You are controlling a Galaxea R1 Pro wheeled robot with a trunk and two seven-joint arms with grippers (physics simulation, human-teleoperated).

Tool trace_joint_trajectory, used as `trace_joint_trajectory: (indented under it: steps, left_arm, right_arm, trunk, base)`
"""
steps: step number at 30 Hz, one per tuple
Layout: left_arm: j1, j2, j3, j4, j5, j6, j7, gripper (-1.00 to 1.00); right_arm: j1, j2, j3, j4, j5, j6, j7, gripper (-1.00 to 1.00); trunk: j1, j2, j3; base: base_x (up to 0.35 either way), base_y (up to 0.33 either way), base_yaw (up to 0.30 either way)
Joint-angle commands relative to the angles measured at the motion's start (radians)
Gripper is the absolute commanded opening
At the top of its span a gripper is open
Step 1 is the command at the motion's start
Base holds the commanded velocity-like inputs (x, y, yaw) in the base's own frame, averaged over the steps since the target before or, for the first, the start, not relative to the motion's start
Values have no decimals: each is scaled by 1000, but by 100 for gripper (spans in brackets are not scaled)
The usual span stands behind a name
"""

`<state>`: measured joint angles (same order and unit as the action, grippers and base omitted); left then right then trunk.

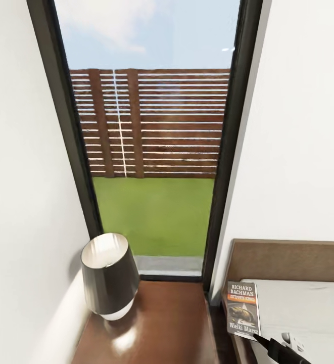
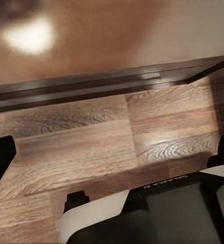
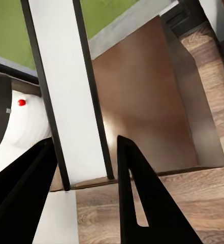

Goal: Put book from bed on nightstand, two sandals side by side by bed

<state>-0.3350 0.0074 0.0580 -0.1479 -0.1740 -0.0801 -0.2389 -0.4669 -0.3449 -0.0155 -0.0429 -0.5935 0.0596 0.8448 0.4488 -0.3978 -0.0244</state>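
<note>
Book held over the bed edge, nightstand alongside.
Your right gripper point(image 3: 86, 178) pinches the book point(image 1: 243, 309); carry it over the nightstand point(image 1: 172, 323) top, then release.

Book point(image 1: 243, 309) flat at bed point(image 1: 308, 308) edge — nightstand point(image 1: 161, 328) beside.

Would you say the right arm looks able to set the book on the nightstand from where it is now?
Probably yes. The right gripper is shut on the book, held flat just beside the nightstand. The top is bare on the near side of the lamp, and nothing stands between book and surface.
</note>
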Motion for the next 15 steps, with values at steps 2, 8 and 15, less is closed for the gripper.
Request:
trace_joint_trajectory:
  steps: [2,8,15]
  left_arm:
    - [-1,0,7,1,-10,-4,-3,100]
    - [-1,0,8,1,-10,-4,-3,100]
    - [-1,0,8,1,-10,-4,-4,100]
  right_arm:
    - [-1,0,-4,0,-5,6,3,-100]
    - [-1,0,-4,0,-5,6,3,-100]
    - [-1,0,-4,0,-5,6,3,-100]
  trunk:
    - [1,-2,-2]
    - [1,-2,-2]
    - [1,-2,-2]
  base:
    - [315,0,0]
    - [114,0,0]
    - [12,0,0]
